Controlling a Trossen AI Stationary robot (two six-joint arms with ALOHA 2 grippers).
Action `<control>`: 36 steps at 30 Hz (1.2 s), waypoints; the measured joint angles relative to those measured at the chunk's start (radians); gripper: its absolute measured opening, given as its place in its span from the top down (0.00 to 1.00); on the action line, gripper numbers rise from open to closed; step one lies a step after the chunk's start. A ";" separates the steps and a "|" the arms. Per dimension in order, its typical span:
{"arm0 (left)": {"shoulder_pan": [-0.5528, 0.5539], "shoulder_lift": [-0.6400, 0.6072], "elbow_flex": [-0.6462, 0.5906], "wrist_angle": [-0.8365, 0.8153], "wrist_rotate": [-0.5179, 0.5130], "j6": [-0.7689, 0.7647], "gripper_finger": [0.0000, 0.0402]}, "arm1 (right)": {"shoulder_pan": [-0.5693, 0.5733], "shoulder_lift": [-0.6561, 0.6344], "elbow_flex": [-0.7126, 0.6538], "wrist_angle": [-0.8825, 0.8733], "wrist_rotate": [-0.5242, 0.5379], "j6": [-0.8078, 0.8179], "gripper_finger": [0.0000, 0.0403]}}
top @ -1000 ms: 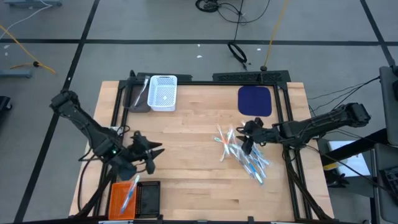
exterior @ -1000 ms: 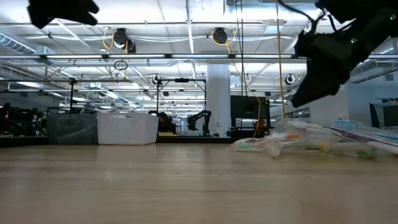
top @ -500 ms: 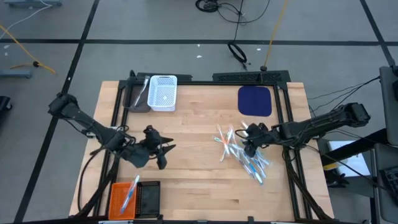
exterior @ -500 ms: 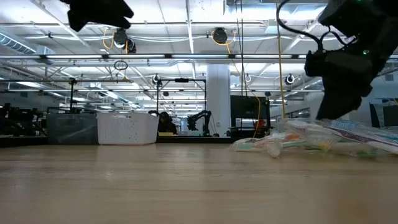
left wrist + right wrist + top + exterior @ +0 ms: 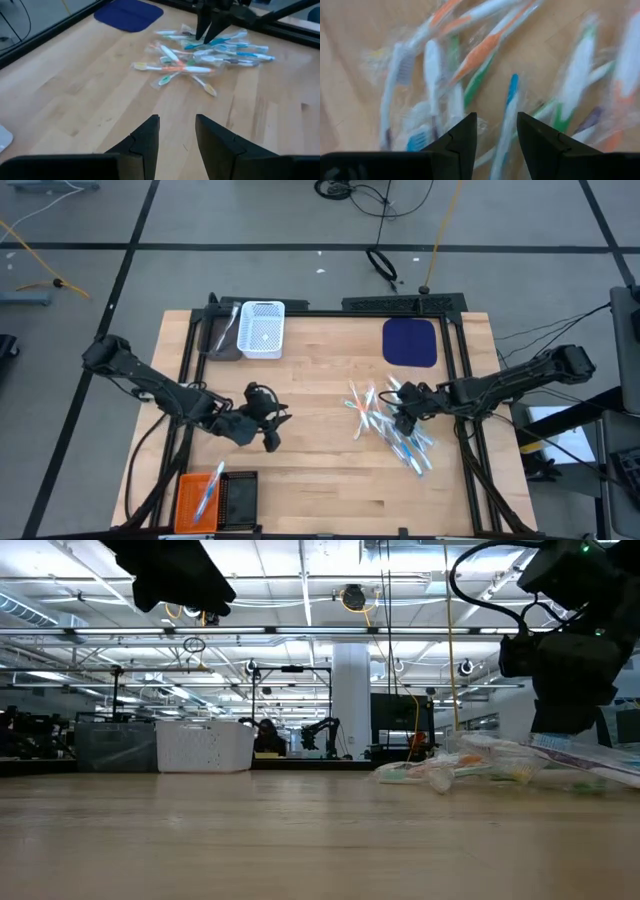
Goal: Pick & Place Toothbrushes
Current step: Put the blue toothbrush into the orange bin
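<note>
Wooden surface (image 5: 320,470) with a black frame, set on a grey floor; the low view looks past it into a large hall with ceiling lights. A heap of toothbrushes (image 5: 388,427) in clear wrappers lies on the right half of the surface, handles blue, white, green and orange, crossing one another. Right gripper (image 5: 401,418) hangs directly over the heap, pointing down, its two fingers (image 5: 462,142) parted with a blue-handled toothbrush (image 5: 506,120) showing in the gap below them; nothing is grasped, and contact with the heap cannot be made out. Left gripper (image 5: 272,427) is over bare wood left of centre, well apart from the heap, its fingers (image 5: 147,140) parted and empty, aimed toward the toothbrushes. At the back edge sit a white basket (image 5: 262,329) and a grey basket (image 5: 219,338) touching side by side, with a dark blue mat (image 5: 410,341) to their right. At the front left corner are an orange basket (image 5: 193,500) holding one toothbrush (image 5: 207,498) and a black basket (image 5: 238,502) just beside it.
</note>
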State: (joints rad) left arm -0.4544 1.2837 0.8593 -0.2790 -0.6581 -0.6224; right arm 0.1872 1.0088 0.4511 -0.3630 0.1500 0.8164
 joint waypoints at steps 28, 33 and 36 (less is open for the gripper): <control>0.004 0.000 0.000 0.000 0.006 -0.001 0.68 | 0.019 -0.003 0.065 -0.044 0.055 -0.119 1.00; 0.004 0.000 0.000 0.000 0.006 0.005 0.68 | 0.037 -0.003 0.126 -0.040 0.152 -0.183 1.00; 0.004 0.000 0.000 0.000 0.003 0.001 0.68 | 0.056 -0.003 0.151 -0.017 0.194 -0.227 1.00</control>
State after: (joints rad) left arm -0.4500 1.2835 0.8593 -0.2786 -0.6547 -0.6211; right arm 0.2437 1.0061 0.6024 -0.3798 0.3440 0.5895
